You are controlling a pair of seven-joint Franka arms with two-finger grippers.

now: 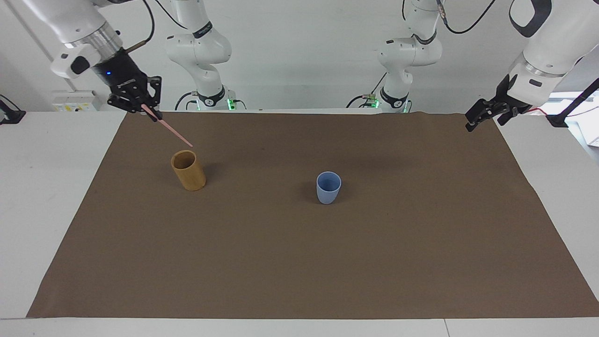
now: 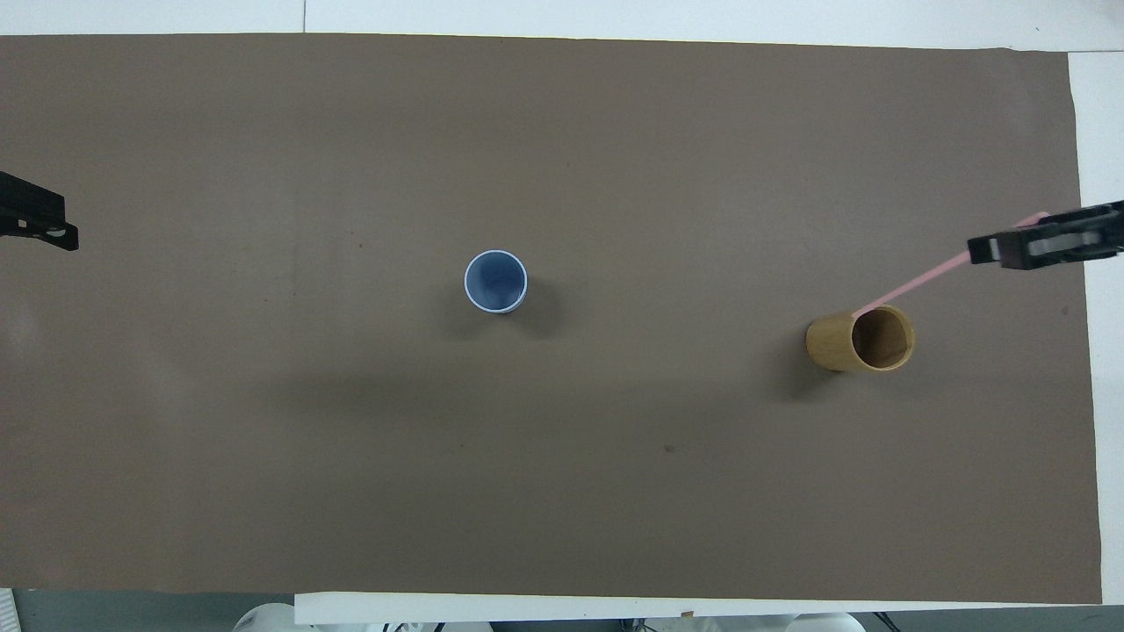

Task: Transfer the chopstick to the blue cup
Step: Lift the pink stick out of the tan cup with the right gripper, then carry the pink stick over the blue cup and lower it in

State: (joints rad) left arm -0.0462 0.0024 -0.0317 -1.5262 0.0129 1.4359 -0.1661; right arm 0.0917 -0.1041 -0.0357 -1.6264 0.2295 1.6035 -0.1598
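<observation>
I see the chopstick [image 1: 169, 130], a thin, straight, pale pink stick, slanting down across the upper left of the facing view. Its upper end is clamped in my right gripper [image 1: 149, 111], whose fingertips are closed on it; its lower tip hangs free in the air just above the rim of the tan-yellow bamboo-coloured cylindrical cup [image 1: 188, 170], not touching it. In the overhead view the stick [image 2: 913, 285] runs from the gripper [image 2: 983, 249] at the right edge down to a point that lines up with the bamboo cup's [image 2: 861, 339] rim, and the cup's inside shows nothing in it.

The small light-blue tapered tumbler [image 1: 328, 187] stands upright near the middle of the facing view, well apart from the bamboo cup, on the brown paper sheet [image 1: 299, 262] that covers the white table [image 1: 42, 187]. From above, its round mouth [image 2: 496, 281] sits a little left of the frame's centre. Between the two cups I see only bare brown sheet.

My left gripper [image 1: 484, 112] waits at the upper right of the facing view, over the corner of the sheet, its fingers spread apart and holding nothing; in the overhead view only its black tip [image 2: 35, 224] shows at the left edge.
</observation>
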